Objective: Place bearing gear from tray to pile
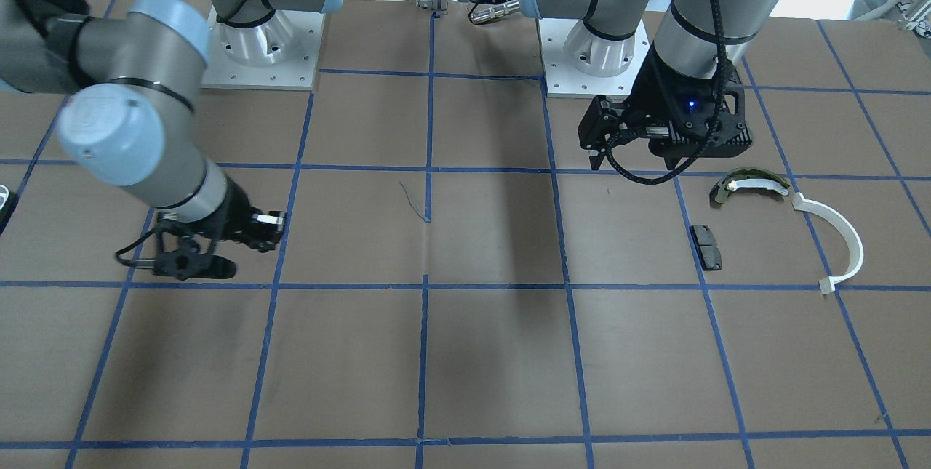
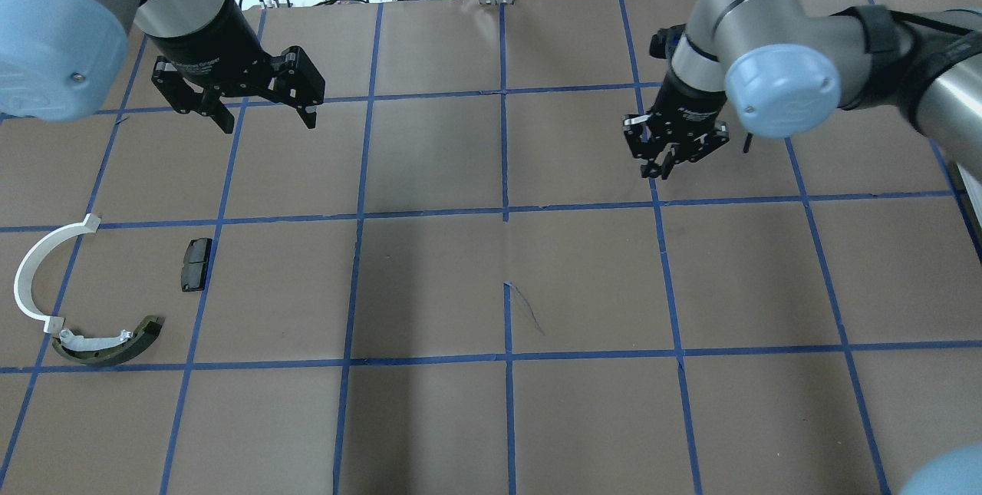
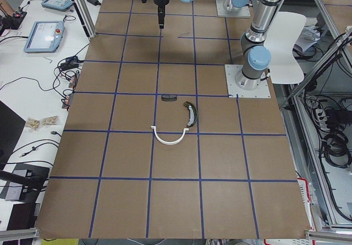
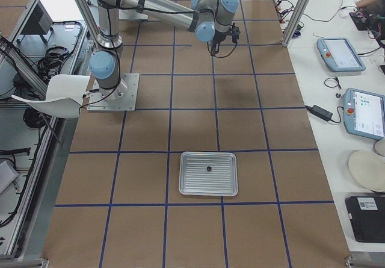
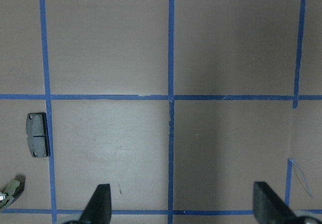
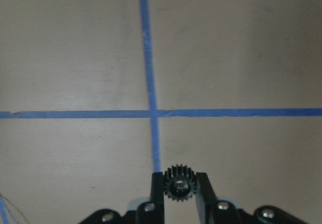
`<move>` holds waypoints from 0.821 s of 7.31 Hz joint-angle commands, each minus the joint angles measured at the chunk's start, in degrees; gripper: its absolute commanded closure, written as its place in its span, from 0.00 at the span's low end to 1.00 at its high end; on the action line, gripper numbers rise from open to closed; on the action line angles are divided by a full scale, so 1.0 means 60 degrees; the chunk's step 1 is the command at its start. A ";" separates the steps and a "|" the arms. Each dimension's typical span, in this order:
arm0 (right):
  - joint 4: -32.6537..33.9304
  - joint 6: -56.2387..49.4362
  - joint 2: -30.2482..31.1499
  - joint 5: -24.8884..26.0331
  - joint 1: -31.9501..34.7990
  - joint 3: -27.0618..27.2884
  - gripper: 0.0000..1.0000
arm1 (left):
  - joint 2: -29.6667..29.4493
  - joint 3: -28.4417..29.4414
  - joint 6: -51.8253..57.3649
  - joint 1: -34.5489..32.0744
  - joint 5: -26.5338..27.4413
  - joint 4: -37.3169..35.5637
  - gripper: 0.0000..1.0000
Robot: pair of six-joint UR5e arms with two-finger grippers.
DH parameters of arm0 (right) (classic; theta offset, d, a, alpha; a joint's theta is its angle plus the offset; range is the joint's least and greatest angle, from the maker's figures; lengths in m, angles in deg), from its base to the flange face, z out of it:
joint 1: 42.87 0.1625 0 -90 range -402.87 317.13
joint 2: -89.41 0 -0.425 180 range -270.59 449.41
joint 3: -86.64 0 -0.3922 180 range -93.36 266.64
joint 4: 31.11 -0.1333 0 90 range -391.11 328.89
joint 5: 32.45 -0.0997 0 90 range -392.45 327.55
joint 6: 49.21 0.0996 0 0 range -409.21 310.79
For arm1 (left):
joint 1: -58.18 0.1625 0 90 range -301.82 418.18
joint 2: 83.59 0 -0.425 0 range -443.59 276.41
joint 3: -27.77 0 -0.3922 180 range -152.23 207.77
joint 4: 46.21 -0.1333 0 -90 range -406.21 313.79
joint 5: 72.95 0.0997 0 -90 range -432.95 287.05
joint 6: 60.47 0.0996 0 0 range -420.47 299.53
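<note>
My right gripper (image 6: 179,194) is shut on a small black bearing gear (image 6: 179,187), held between its fingertips above a blue tape crossing; it also shows in the overhead view (image 2: 666,165). The pile lies on the table's left side: an olive-green shoe (image 2: 111,345), a white arc (image 2: 34,272) and a black pad (image 2: 196,263). My left gripper (image 2: 265,115) is open and empty, held above the table beyond the pile. The metal tray (image 4: 192,183) lies at the table's right end with one small dark part (image 4: 208,168) on it.
The brown table carries a grid of blue tape lines (image 2: 505,211). Both arm bases (image 1: 262,47) stand at the robot's edge. Teach pendants (image 4: 340,54) and cables lie on the side bench past the table.
</note>
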 commanded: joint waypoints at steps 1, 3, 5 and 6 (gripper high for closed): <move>0.1791 0.2458 -0.0251 -0.0476 0.1584 0.0765 1.00 | 0.0033 -0.0004 -0.0074 -0.0006 0.0017 0.0088 0.00; 0.3508 0.3734 -0.0762 -0.0479 0.2668 0.1397 1.00 | 0.0120 -0.0019 -0.0439 -0.0006 0.0046 0.0177 0.00; 0.4200 0.4239 -0.1523 -0.0479 0.3258 0.1414 1.00 | -0.0025 0.0010 -0.0455 -0.0006 -0.0012 0.0031 0.06; 0.4450 0.4689 -0.1701 -0.0493 0.3376 0.1414 1.00 | -0.0055 0.0010 -0.0470 -0.0006 -0.0027 -0.0027 0.05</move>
